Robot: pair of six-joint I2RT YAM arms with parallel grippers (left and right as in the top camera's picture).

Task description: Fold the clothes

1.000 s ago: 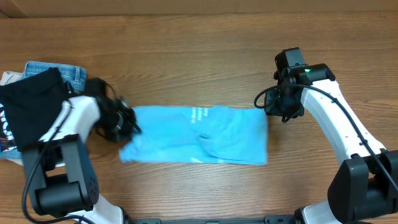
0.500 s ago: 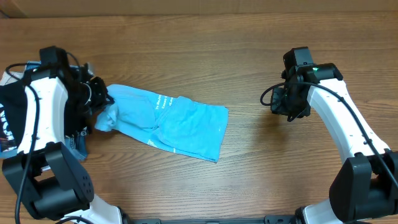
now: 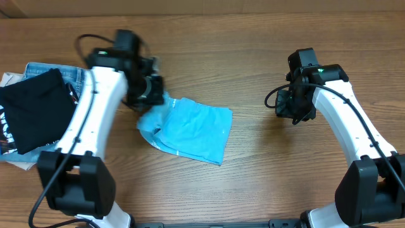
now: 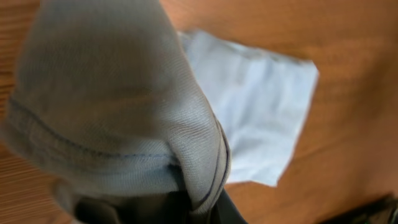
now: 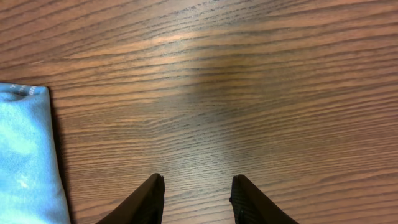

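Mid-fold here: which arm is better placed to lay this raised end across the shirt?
Left arm: its jaws are shut on the T-shirt's raised end, right above the cloth. The right arm's jaws stand open over bare table, apart from the shirt.

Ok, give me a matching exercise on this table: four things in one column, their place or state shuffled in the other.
1 light blue T-shirt
2 black garment
3 denim jeans
4 right fingers

A apart, nothing between them
B mid-table, one end lifted
C left edge, topping the pile
D peeking out beneath the black garment

Pairs: 1-B, 2-C, 3-D, 4-A
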